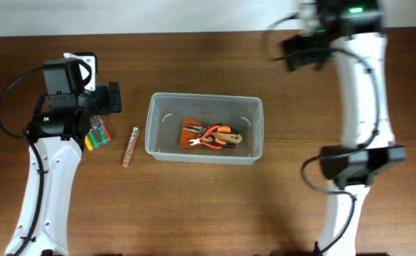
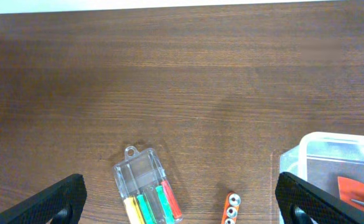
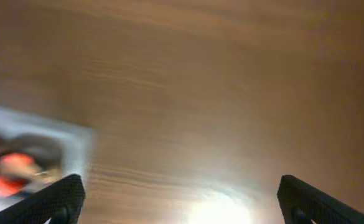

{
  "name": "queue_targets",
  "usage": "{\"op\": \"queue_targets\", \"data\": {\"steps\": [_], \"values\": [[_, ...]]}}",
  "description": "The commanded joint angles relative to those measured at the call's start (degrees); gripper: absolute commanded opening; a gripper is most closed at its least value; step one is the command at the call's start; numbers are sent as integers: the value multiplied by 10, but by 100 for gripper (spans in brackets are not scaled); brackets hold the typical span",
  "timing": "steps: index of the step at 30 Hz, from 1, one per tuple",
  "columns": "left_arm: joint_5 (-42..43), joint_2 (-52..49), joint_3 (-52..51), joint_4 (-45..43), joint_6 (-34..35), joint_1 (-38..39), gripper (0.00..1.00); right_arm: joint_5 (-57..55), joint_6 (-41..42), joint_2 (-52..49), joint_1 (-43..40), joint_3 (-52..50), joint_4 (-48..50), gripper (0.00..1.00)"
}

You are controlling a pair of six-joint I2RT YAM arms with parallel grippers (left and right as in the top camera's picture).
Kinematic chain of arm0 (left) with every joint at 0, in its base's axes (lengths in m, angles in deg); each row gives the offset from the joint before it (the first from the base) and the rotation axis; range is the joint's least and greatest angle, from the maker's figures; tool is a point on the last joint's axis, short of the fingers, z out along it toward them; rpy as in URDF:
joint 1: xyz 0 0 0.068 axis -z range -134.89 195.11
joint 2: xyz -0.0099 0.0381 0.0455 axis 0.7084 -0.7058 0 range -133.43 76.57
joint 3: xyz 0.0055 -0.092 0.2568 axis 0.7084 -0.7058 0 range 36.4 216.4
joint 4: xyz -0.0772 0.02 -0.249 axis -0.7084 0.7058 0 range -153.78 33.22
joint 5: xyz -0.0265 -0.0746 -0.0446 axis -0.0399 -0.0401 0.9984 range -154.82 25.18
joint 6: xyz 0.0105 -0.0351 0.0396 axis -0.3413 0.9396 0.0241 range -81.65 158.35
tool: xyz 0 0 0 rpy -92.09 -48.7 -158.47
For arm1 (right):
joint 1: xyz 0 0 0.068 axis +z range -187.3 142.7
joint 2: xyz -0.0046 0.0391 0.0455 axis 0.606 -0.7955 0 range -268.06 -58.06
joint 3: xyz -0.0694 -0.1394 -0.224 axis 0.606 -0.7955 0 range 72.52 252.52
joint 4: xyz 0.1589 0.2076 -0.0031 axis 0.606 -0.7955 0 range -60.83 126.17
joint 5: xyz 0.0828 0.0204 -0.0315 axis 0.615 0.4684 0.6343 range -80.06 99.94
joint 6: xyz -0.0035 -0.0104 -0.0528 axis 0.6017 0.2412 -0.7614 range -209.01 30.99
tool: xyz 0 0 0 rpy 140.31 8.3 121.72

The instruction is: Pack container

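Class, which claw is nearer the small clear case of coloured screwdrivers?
Left. The left claw hangs just beside the screwdriver case; the right claw is far off, past the container's opposite end.

Overhead and wrist views. We see one piece of furniture, a table (image 1: pixel 193 213) with a dark brown wood-grain top. The grain runs left to right in the overhead view, and the top fills almost the whole field. Beyond its far edge we note a pale band (image 1: pixel 122 14), off-white and featureless; we cannot tell whether it is wall or floor. It also shows as a thin strip at the top of the left wrist view. The overhead light is soft and even. In the blurred right wrist view we mark a bright glare patch (image 3: pixel 222 208) on the wood near the lower edge.
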Motion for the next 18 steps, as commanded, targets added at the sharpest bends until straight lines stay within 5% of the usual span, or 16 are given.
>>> {"op": "queue_targets", "data": {"steps": [1,9,18], "values": [[-6,2,13,-1,-9,-2,99,-19,30,13,-68,6,-7,99],[-6,2,13,-1,-9,-2,99,22,30,13,-177,6,-21,99],[5,2,13,16,-10,-2,99,21,30,13,-198,6,-21,99]]}}
